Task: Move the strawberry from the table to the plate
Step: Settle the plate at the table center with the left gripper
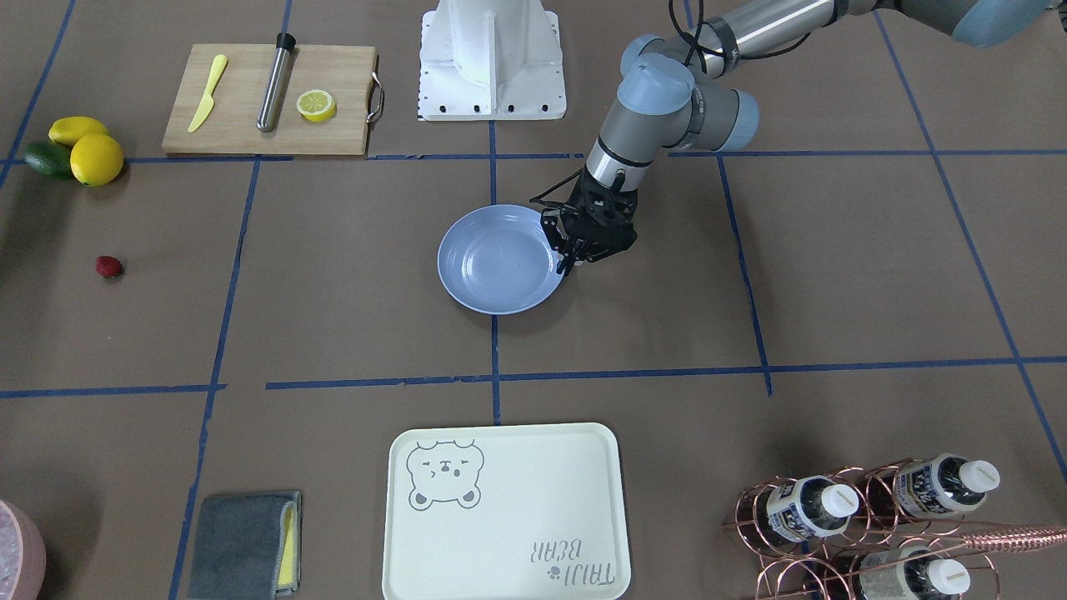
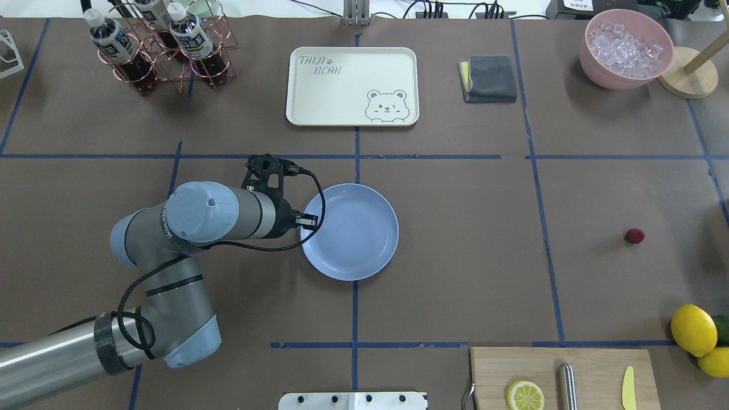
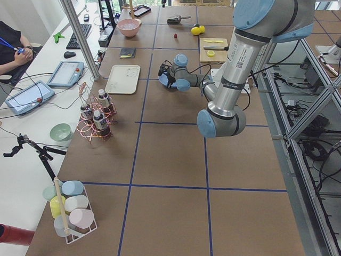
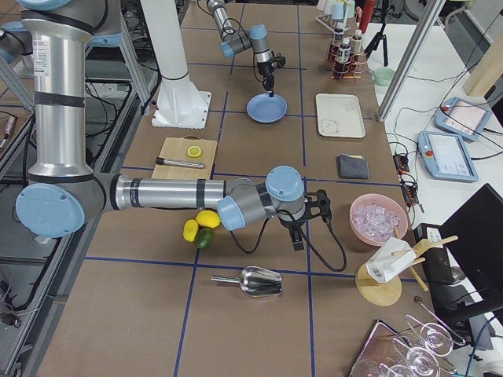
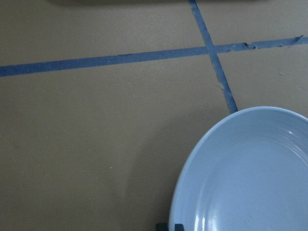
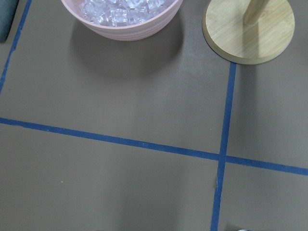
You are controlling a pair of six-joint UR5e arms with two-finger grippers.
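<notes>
Nearest the robot's base, on its right, a wooden cutting board (image 2: 595, 376) carries a lemon half (image 2: 525, 395), a steel cylinder (image 2: 566, 387) and a yellow knife (image 2: 627, 388). Just beside the board, two lemons (image 2: 693, 329) lie touching on the table (image 2: 455, 273). Farther out on that same side the strawberry (image 2: 634, 236) sits alone on the brown paper, well apart from the plate (image 2: 364, 250), which lies flat at the table's middle, over a blue tape line. The left gripper (image 1: 568, 265) points down at the plate's edge on the robot's left, its fingers drawn close together with one tip on each side of the rim, pinching it. The right gripper (image 4: 299, 245) hangs fingers-down above the table between the lemons and a pink bowl of ice (image 2: 609, 81); it is spread wide open. At the far edge stand a cream bear-print tray (image 2: 342, 85), a folded grey cloth (image 2: 490, 78) and a copper wire rack (image 2: 149, 77) with bottles.
</notes>
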